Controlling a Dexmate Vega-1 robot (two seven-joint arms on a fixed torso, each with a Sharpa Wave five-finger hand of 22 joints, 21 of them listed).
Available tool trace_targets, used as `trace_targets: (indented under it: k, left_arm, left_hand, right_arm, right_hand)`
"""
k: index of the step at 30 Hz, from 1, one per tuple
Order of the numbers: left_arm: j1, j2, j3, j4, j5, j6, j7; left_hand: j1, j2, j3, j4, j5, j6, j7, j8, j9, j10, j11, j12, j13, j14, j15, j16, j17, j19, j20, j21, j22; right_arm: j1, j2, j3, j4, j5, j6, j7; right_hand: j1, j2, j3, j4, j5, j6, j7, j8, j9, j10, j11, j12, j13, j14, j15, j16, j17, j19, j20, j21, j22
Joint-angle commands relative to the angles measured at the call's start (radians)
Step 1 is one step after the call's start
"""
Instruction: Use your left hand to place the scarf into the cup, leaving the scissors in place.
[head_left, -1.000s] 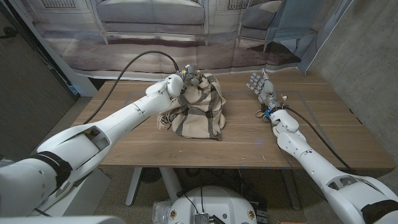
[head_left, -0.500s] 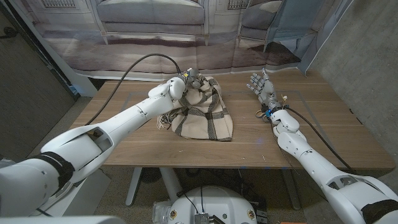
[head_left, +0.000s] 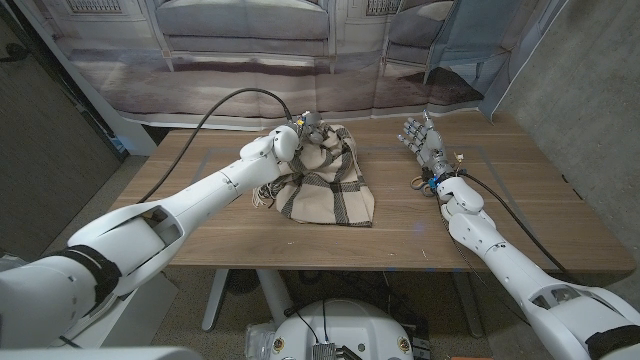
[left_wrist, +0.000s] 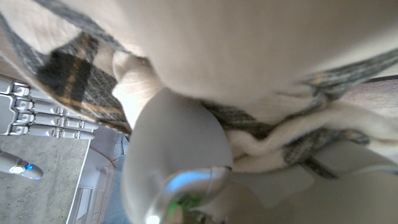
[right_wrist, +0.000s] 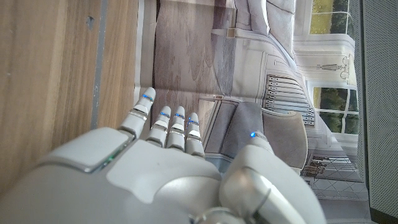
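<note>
A cream scarf (head_left: 328, 185) with dark plaid stripes lies heaped in the middle of the wooden table (head_left: 200, 225). My left hand (head_left: 308, 134) grips its bunched top at the far side and holds that part up, while the lower folds spread on the wood. In the left wrist view the scarf (left_wrist: 261, 56) drapes right over my left hand (left_wrist: 174, 155). My right hand (head_left: 421, 140) stands apart to the right with its fingers up and spread, holding nothing. The scarf hides whatever lies beneath it. A small dark looped thing (head_left: 416, 184) lies by my right wrist, too small to tell.
The scarf's fringe (head_left: 264, 193) trails on the table at its left side. A black cable (head_left: 225, 100) arcs over my left arm. A printed backdrop (head_left: 300, 60) hangs behind the table's far edge. Bare wood stretches between the scarf and my right hand (right_wrist: 168, 124).
My left hand has shifted slightly to the right with the scarf's top. The scarf's lower folds have spread out toward the front right.
</note>
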Motion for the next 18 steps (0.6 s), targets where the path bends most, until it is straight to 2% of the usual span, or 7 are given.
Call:
trace_targets:
  k: [1, 2, 4, 5, 6, 16, 18]
  left_arm:
    - [-0.013, 0.035, 0.028, -0.064, 0.038, 0.064, -0.072]
    - [-0.019, 0.042, 0.029, -0.067, 0.029, 0.057, -0.097]
    - [-0.005, 0.051, 0.024, -0.089, 0.042, 0.070, -0.073]
    - [-0.008, 0.057, 0.023, -0.094, 0.033, 0.069, -0.094]
    - [-0.003, 0.061, 0.018, -0.099, 0.029, 0.065, -0.090]
    - [0.005, 0.079, 0.001, -0.118, 0.010, 0.067, -0.099]
    - [0.006, 0.079, 0.005, -0.121, 0.023, 0.073, -0.086]
  left_hand:
    - [-0.018, 0.013, 0.006, 0.004, 0.008, -0.022, -0.019, -0.014, -0.010, -0.036, -0.008, -0.023, -0.004, -0.007, -0.072, -0.017, 0.011, -0.048, -0.038, -0.004, 0.004]
    - [-0.023, 0.014, 0.006, 0.007, 0.008, -0.029, -0.020, -0.018, -0.013, -0.036, -0.011, -0.026, -0.006, -0.020, -0.069, -0.025, 0.011, -0.056, -0.034, -0.003, 0.005]
    - [-0.054, 0.016, 0.002, 0.024, 0.007, -0.051, -0.027, -0.028, -0.021, -0.061, -0.009, -0.043, -0.014, -0.055, -0.058, -0.048, 0.006, -0.092, -0.015, -0.009, 0.004]
    - [-0.063, 0.016, 0.000, 0.029, 0.007, -0.052, -0.029, -0.029, -0.022, -0.065, -0.007, -0.046, -0.017, -0.063, -0.054, -0.054, 0.004, -0.101, -0.012, -0.011, 0.004]
    - [-0.102, 0.005, -0.011, 0.048, 0.004, -0.057, -0.032, -0.031, -0.027, -0.070, -0.010, -0.053, -0.024, -0.066, -0.053, -0.062, 0.000, -0.106, -0.009, -0.011, 0.003]
    - [-0.202, -0.031, -0.041, 0.091, 0.000, -0.104, -0.048, -0.049, -0.039, -0.099, -0.010, -0.071, -0.051, -0.100, -0.033, -0.100, -0.026, -0.148, 0.028, -0.026, -0.001]
    - [-0.236, -0.043, -0.054, 0.107, -0.005, -0.115, -0.052, -0.054, -0.042, -0.104, -0.007, -0.074, -0.059, -0.104, -0.031, -0.107, -0.034, -0.155, 0.034, -0.032, -0.001]
  right_arm:
    - [-0.011, -0.006, 0.000, -0.016, -0.002, -0.005, -0.009]
    - [-0.011, -0.006, 0.000, -0.017, -0.002, -0.005, -0.009]
    - [-0.011, -0.006, -0.001, -0.018, -0.003, -0.007, -0.011]
    - [-0.011, -0.006, -0.001, -0.018, -0.003, -0.007, -0.011]
    - [-0.010, -0.006, -0.001, -0.017, -0.003, -0.007, -0.010]
    - [-0.003, 0.004, -0.007, 0.001, -0.003, -0.005, -0.004]
    - [-0.002, 0.006, -0.008, 0.004, -0.004, -0.003, -0.003]
  right_hand:
    - [0.007, 0.003, 0.001, -0.005, -0.002, 0.008, -0.001, -0.004, 0.003, 0.003, -0.001, -0.001, 0.004, 0.007, 0.002, 0.001, 0.003, 0.011, 0.000, 0.000, 0.001]
    - [0.007, 0.003, 0.001, -0.005, -0.002, 0.008, -0.001, -0.004, 0.003, 0.004, -0.001, 0.000, 0.004, 0.007, 0.001, 0.001, 0.003, 0.011, 0.000, 0.000, 0.001]
    - [0.007, 0.003, 0.001, -0.005, -0.002, 0.009, -0.001, -0.004, 0.003, 0.004, -0.001, 0.000, 0.004, 0.007, 0.001, 0.001, 0.003, 0.011, 0.000, 0.000, 0.001]
    - [0.007, 0.003, 0.001, -0.005, -0.002, 0.009, -0.001, -0.004, 0.003, 0.004, -0.001, 0.000, 0.004, 0.007, 0.001, 0.001, 0.003, 0.012, 0.000, 0.000, 0.001]
    - [0.007, 0.004, 0.001, -0.005, -0.002, 0.009, -0.001, -0.004, 0.003, 0.004, 0.000, 0.000, 0.004, 0.007, 0.001, 0.001, 0.003, 0.011, 0.000, 0.000, 0.001]
    - [0.007, 0.005, 0.001, -0.006, -0.002, 0.009, -0.002, -0.004, 0.003, 0.004, -0.001, -0.001, 0.004, 0.008, 0.001, 0.001, 0.003, 0.011, 0.000, 0.000, 0.001]
    - [0.007, 0.005, 0.001, -0.006, -0.002, 0.009, -0.002, -0.004, 0.003, 0.004, -0.001, -0.001, 0.004, 0.008, 0.001, 0.002, 0.003, 0.010, 0.000, -0.001, 0.001]
